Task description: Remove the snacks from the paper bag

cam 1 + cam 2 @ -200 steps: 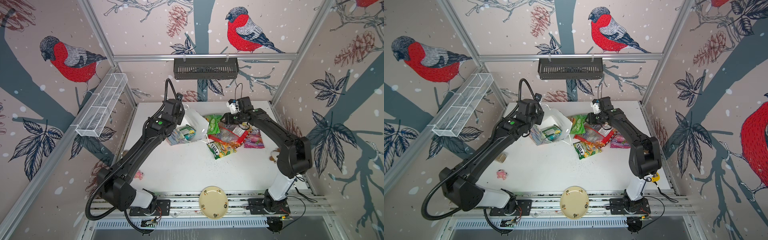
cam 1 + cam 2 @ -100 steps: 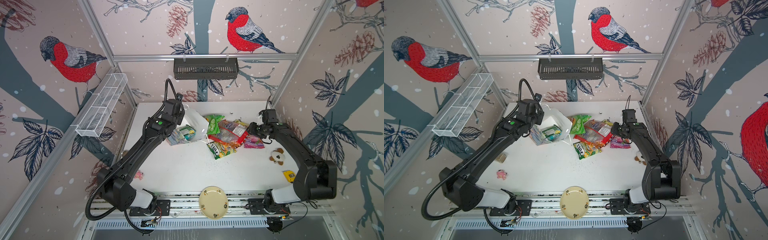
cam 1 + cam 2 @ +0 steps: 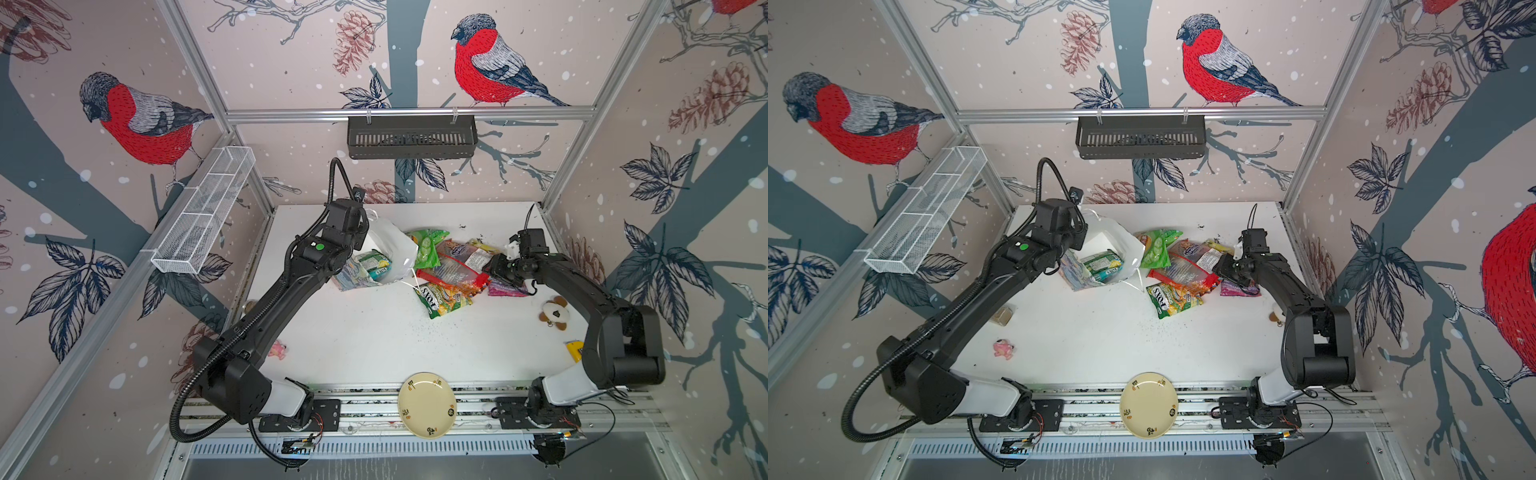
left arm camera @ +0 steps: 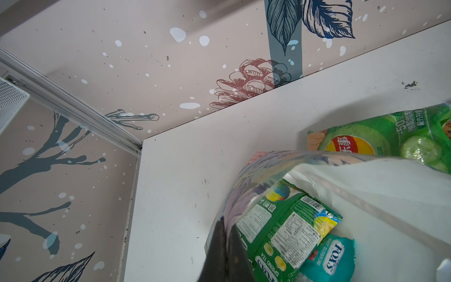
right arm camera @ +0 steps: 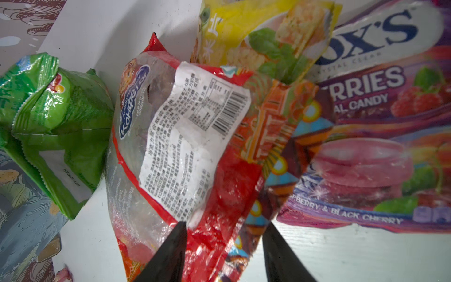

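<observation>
Okay, right gripper (image 5: 224,225) is down at one end of the red packet (image 5: 185,136). Its jaws are part-way apart with that end between them and no visible squeeze, so it reads as open with nothing held. Just beside it are the purple packet (image 5: 366,158), partly under the red one, and the yellow packet (image 5: 263,31) behind. The cucumber packet (image 3: 428,249) is farther off and a green FOX'S packet (image 3: 446,297) sits at the pile's near edge, all out on the table (image 3: 374,345). Left gripper (image 4: 223,234) is closed, pinching the paper bag (image 3: 390,245) by its wall at the mouth. The bag is tipped over, white inside showing, mouth up and toward the front. Two snacks are left inside, a green packet (image 4: 288,224) and a teal packet (image 4: 329,258), overlapping on the bag's lower wall. Key relation: they lie across the pile from the right gripper, toward the left arm's side, just inside the mouth. The green one's long side seems to run from mouth to bag bottom. The left gripper is nearer but busy with the bag, so the reach likely falls to the right one, in through the mouth.
</observation>
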Robot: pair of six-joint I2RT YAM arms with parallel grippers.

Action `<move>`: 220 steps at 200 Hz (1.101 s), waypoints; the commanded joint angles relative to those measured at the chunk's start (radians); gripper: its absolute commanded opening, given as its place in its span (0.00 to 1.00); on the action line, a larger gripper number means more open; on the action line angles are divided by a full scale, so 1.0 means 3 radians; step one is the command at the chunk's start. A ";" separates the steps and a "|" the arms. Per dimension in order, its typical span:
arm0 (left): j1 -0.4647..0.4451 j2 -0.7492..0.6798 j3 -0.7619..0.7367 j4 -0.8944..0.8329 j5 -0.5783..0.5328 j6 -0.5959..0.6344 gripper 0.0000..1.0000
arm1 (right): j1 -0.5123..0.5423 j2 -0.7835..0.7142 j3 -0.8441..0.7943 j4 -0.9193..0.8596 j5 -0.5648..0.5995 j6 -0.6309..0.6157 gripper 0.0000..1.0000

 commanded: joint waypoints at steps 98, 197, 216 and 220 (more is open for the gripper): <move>0.0008 -0.0010 0.0054 0.0218 -0.0041 0.0024 0.00 | 0.0222 0.0719 0.0993 0.0501 -0.0158 0.0052 0.13; 0.0008 -0.0012 0.0076 0.0184 -0.0054 0.0035 0.00 | 0.0192 0.2025 0.2445 0.0429 -0.0099 -0.0158 0.12; 0.0007 -0.0015 0.0078 0.0182 -0.0050 0.0035 0.00 | 0.0177 0.2293 0.2791 0.0312 -0.0041 -0.0214 0.12; 0.0009 -0.0015 0.0074 0.0181 -0.0054 0.0035 0.00 | 0.0173 0.2342 0.2851 0.0292 -0.0036 -0.0226 0.12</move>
